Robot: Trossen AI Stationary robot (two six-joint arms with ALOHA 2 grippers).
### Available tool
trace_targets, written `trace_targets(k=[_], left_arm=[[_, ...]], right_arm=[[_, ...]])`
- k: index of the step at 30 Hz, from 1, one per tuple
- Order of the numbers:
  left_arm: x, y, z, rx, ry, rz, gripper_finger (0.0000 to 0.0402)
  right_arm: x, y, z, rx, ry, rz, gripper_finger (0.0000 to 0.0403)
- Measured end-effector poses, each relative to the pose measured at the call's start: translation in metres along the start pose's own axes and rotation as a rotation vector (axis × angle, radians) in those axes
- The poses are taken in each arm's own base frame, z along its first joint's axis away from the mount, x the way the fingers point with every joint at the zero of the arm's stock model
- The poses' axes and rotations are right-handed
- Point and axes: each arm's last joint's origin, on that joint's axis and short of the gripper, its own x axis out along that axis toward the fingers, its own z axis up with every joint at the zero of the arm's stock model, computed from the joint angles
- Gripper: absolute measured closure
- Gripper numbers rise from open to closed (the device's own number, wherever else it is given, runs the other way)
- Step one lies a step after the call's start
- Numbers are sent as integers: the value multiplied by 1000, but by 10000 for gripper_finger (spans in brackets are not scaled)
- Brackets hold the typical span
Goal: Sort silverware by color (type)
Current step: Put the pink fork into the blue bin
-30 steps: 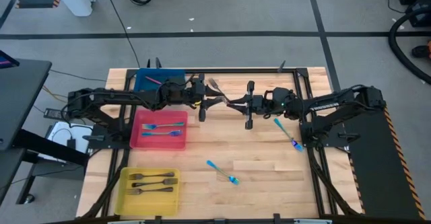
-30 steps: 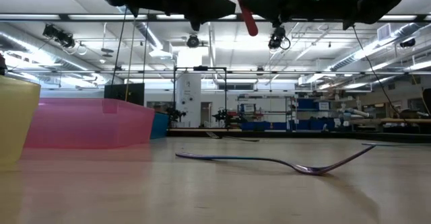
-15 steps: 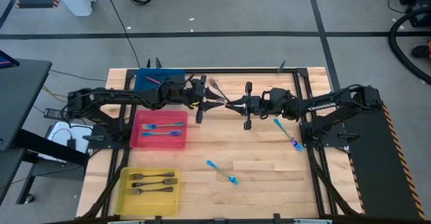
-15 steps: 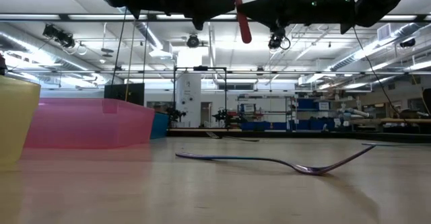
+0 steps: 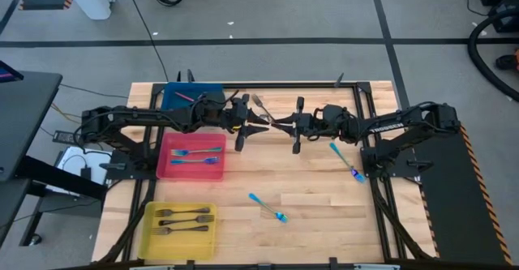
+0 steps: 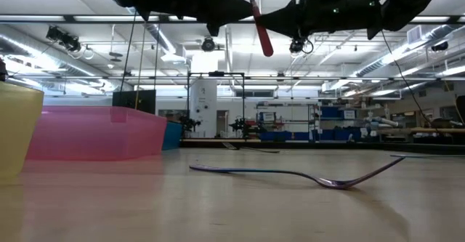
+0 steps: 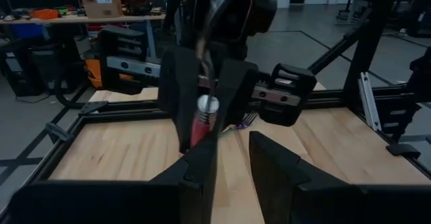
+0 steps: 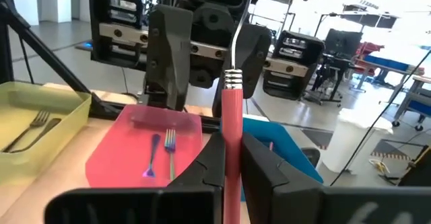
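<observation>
While a red-handled fork [image 8: 232, 126] is clamped by its handle in the closed right end effector [image 5: 285, 126], it is held high above the desk [image 5: 324, 197] towards 12 o'clock, tines presented to the left end effector [image 5: 258, 125], whose fingers [image 7: 202, 167] are spread with nothing between them; a handover is judged intended, since the blue bin [image 5: 174, 97] lies on the left arm's side. Two teal forks [image 5: 268, 206] lie loose at 3 and 6 o'clock.

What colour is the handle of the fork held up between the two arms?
Red, on the slim metal fork; the right wrist view shows it best.
</observation>
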Motion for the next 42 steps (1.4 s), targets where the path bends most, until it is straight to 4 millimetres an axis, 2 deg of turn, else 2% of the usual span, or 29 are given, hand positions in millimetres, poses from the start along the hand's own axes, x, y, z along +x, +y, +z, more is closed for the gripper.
trace_targets(k=[15,27,42], left_arm=[[-1,3,-4,-19,44,37,308],[-1,5,5,8,-45,47,308],[-1,5,6,17,-63,49,308]], right_arm=[[-1,1,1,0,-3,12,373],[-1,2,0,12,4,40,373],[-1,2,0,31,1,50,372]])
